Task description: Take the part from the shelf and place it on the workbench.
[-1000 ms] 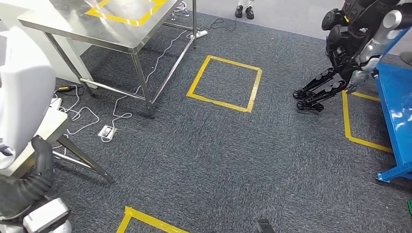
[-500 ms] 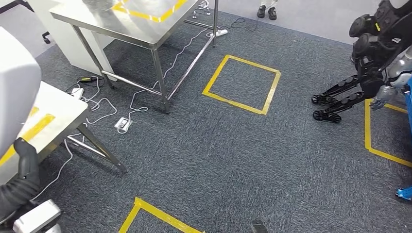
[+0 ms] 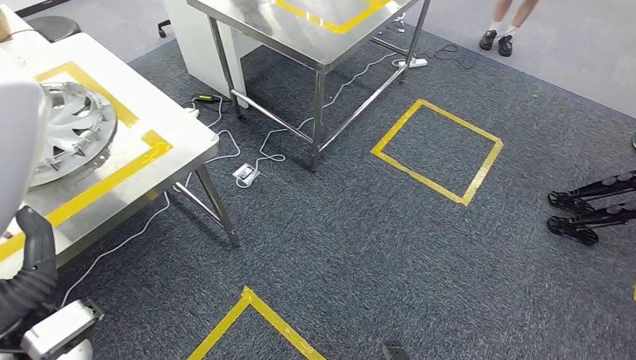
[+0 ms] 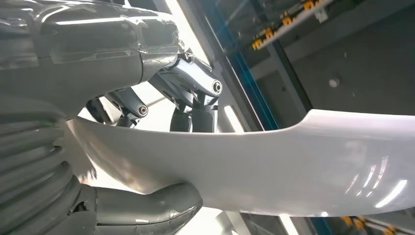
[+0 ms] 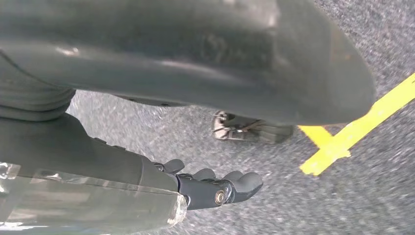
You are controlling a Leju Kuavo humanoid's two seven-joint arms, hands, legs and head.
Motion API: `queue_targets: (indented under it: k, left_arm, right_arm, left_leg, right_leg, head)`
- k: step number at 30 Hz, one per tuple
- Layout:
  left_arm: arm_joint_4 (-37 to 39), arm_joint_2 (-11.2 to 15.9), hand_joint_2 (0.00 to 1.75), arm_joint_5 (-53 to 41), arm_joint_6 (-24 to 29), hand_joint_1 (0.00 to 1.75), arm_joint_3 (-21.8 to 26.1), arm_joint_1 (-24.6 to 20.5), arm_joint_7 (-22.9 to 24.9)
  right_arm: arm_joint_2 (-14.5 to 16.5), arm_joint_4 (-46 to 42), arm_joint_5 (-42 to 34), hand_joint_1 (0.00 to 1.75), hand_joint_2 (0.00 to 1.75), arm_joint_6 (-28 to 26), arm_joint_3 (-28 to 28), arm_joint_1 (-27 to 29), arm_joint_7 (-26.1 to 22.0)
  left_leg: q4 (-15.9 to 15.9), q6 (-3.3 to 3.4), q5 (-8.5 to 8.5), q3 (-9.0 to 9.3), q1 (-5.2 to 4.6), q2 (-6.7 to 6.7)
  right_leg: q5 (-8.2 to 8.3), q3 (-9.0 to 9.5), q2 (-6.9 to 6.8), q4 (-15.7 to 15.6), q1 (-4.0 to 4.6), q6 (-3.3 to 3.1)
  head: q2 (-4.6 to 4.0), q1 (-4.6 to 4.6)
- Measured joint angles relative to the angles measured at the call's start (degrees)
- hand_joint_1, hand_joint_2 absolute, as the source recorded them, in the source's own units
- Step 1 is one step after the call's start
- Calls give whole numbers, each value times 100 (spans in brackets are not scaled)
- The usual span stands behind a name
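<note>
Left hand: seen in the left wrist view, clamped on a large white glossy curved panel part; the thick grey thumb is pressed against one face of the part, the darker fingers are folded over its opposite edge. The same white part is seen at the left edge of the head view, carried above the near corner of the workbench.

Right hand: seen in the right wrist view, held over the grey carpet; the dark fingers are curled inward together, nothing is held in them.

Steel-topped workbench with yellow tape border: placed at the left of the head view. A silver spoked wheel cover is laid flat on it, inside the tape border.

Second stainless steel table with yellow tape square: placed farther back.

Floor: dark grey carpet marked with a yellow tape square; white cables and a power strip are laid under the tables.

A person's legs and dark shoes are seen at the far edge
</note>
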Motion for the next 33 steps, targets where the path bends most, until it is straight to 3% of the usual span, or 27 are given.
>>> queue_targets:
  k: [2,3,5,6,7,9,10,11,12,13,14,16,18,19,21,23,25,27,28,29,31,33]
  left_arm:
    - [-1,0,175,-1,-1,175,20,0,0]
    - [0,1,175,-1,-1,175,30,3,0]
    - [-15,2,175,-1,-1,175,51,18,0]
    - [-34,3,175,1,1,175,63,34,0]
    - [-57,5,175,5,2,175,73,43,0]
    - [-90,8,175,15,3,175,91,61,0]
    - [-94,10,175,19,2,175,101,69,0]
    - [-95,12,175,21,2,175,113,86,-1]
    - [-96,14,175,21,2,175,128,105,-1]
    - [-100,17,175,21,2,175,145,120,-1]
    - [-107,19,175,21,2,175,160,130,0]
    - [-138,20,175,21,2,175,186,142,1]
    - [-174,20,175,21,3,175,214,161,2]
    - [-191,20,175,21,3,175,227,173,2]
    - [-231,19,175,20,4,175,251,192,2]
    - [-277,14,175,18,4,175,274,204,2]
    - [-308,11,175,17,3,175,296,216,2]
    - [-315,11,175,17,2,175,315,240,1]
    - [-317,11,175,17,2,175,324,257,1]
    - [-321,12,175,17,2,175,332,270,1]
    - [-340,12,175,16,2,175,348,286,1]
    - [-358,10,175,13,2,175,363,295,1]
  right_arm:
    - [-17,1,6,0,0,-3,0,-8,1]
    - [-25,1,13,0,0,-5,0,-12,4]
    - [-26,0,32,0,0,-7,0,-24,24]
    - [-22,-1,43,0,0,-7,0,-35,37]
    - [-20,-1,56,0,0,-7,0,-36,48]
    - [-22,-1,84,0,0,-3,0,-20,61]
    - [-25,1,97,0,0,0,0,2,66]
    - [-26,2,107,0,0,2,1,21,72]
    - [-25,2,117,0,0,3,1,35,80]
    - [-23,1,132,0,0,4,2,39,87]
    - [-19,1,145,0,0,8,3,35,96]
    - [-14,1,166,0,0,15,4,15,113]
    - [-16,1,177,0,0,19,5,-8,120]
    - [-17,1,184,0,0,20,5,-20,121]
    - [-10,-1,207,0,0,26,8,-34,125]
    - [-5,-1,245,0,0,34,10,-31,140]
    - [-4,-1,270,0,0,36,12,-9,163]
    - [0,0,276,0,0,36,17,10,177]
    - [2,0,277,0,0,37,20,10,179]
    - [3,0,278,0,0,37,23,3,180]
    - [-4,0,281,0,0,38,26,-18,181]
    - [-24,-1,286,0,0,43,28,-28,188]
  left_leg:
    - [3,-15,7,-12,9,-172]
    - [3,-35,18,-32,23,-248]
    - [-24,-103,58,-73,47,-396]
    - [-25,-129,56,-88,40,-311]
    - [22,-155,2,-123,27,-122]
    - [425,-198,-288,-320,19,345]
    - [769,-235,-477,-487,35,447]
    - [1100,-270,-616,-642,55,455]
    - [1316,-305,-665,-740,73,447]
    - [1341,-338,-610,-743,89,452]
    - [1145,-365,-462,-631,101,491]
    - [455,-386,-150,-236,101,774]
    - [64,-297,-48,-24,73,1008]
    - [52,-228,-66,-30,52,1012]
    - [49,-119,-42,-59,44,870]
    - [41,-47,-8,-74,53,709]
    - [40,3,15,-85,50,540]
    - [40,35,30,-97,24,354]
    - [41,45,37,-99,9,257]
    - [41,52,44,-98,-7,158]
    - [40,56,61,-95,-20,-18]
    - [42,23,89,-124,-5,-176]
  right_leg:
    - [329,237,282,-674,37,-106]
    - [374,301,373,-851,48,-139]
    - [366,362,306,-977,54,-160]
    - [385,393,224,-1043,46,-152]
    - [413,425,144,-1116,34,-148]
    - [457,462,-23,-1212,17,-137]
    - [459,464,-109,-1221,18,-144]
    - [455,463,-204,-1217,16,-141]
    - [448,463,-295,-1212,13,-133]
    - [436,463,-383,-1201,8,-119]
    - [420,463,-457,-1182,-1,-96]
    - [358,460,-581,-1101,-6,-17]
    - [296,459,-667,-1014,9,63]
    - [283,462,-705,-997,15,92]
    - [257,473,-747,-985,-10,144]
    - [52,399,-541,-770,-39,202]
    - [-336,152,-268,-131,-48,219]
    - [-574,-110,-185,503,-42,193]
    - [-539,-150,-167,587,-37,164]
    - [-392,-98,-137,456,-29,120]
    - [21,181,64,-222,1,-14]
    - [238,409,306,-772,27,-131]
  head:
    - [0,-7]
    - [0,-4]
    - [0,8]
    - [0,13]
    - [0,-15]
    - [0,-95]
    - [0,-140]
    - [0,-163]
    - [0,-178]
    - [0,-188]
    - [0,-191]
    - [0,-201]
    - [0,-198]
    - [0,-192]
    - [0,-173]
    - [0,-151]
    - [0,-113]
    - [0,-78]
    - [0,-59]
    - [0,-37]
    - [0,-2]
    - [0,-15]
